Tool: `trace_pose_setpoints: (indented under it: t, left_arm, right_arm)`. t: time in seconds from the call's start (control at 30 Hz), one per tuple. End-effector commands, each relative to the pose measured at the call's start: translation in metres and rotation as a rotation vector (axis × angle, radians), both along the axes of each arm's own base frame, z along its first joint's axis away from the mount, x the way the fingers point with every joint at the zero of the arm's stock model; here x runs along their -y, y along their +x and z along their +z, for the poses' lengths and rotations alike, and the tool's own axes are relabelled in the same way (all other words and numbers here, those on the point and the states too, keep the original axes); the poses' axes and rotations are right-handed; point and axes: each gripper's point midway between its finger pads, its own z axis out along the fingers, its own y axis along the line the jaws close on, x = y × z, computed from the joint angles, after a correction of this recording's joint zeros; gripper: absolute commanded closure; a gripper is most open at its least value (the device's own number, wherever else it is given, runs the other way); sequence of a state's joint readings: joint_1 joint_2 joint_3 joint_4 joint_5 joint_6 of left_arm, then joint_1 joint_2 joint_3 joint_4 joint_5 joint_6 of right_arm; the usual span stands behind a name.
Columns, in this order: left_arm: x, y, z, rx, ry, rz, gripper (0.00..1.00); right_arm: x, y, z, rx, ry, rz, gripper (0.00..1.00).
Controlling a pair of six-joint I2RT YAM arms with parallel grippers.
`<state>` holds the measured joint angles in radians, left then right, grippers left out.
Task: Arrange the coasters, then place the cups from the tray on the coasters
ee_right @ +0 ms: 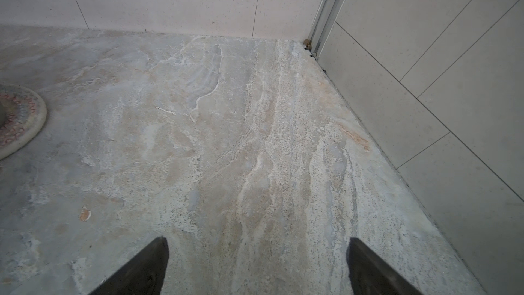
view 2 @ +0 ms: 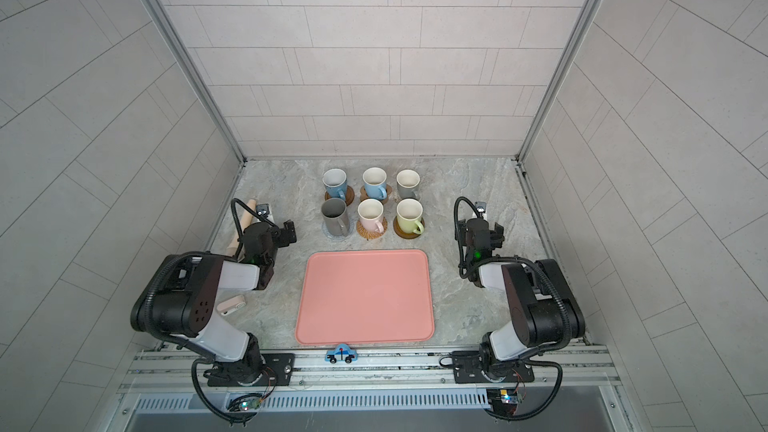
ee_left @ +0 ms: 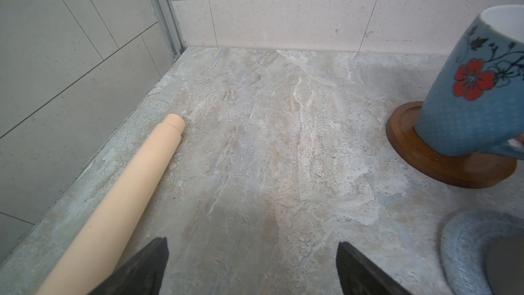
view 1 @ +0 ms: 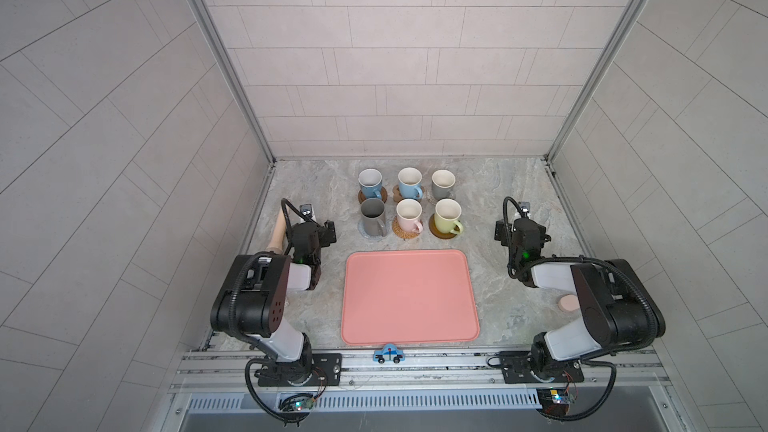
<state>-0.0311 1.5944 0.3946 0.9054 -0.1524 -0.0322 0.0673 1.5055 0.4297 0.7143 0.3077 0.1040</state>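
Six cups stand on coasters in two rows behind the empty pink tray [view 1: 409, 297]. At the back are a blue cup [view 1: 370, 184] on a dark brown disc [ee_left: 425, 160], another blue cup [view 1: 409, 184] and a short grey cup [view 1: 442, 184]. In front of them are a tall dark grey cup [view 1: 372, 218] on a grey-blue woven coaster [ee_left: 465, 245], a pink cup [view 1: 408, 216] on golden rattan [view 1: 401, 233], and a yellow-green cup [view 1: 447, 216]. My left gripper [ee_left: 251, 242] hovers open left of the cups. My right gripper [ee_right: 257, 239] hovers open to their right. Neither holds anything.
A beige rolling pin [view 1: 277, 230] lies along the left wall beside my left gripper. A small pink disc [view 1: 692, 303] sits under the right arm. A blue toy car [view 1: 389, 354] rests at the front rail. A cream woven coaster's rim [ee_right: 19, 120] shows in the right wrist view.
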Motion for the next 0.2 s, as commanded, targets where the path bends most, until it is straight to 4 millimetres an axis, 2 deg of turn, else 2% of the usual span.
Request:
trace_pose_setpoints:
  t: [0.0, 0.17]
  left_arm:
    - [0.0026, 0.0039, 0.0069, 0.018, 0.011, -0.015, 0.0]
    - [0.0026, 0.0037, 0.0066, 0.017, 0.012, -0.016, 0.0]
  right_arm:
    - [0.0018, 0.0012, -0.0009, -0.006, -0.017, -0.011, 0.0]
    - [0.0015, 0.0008, -0.0002, -0.003, -0.017, -0.01, 0.0]
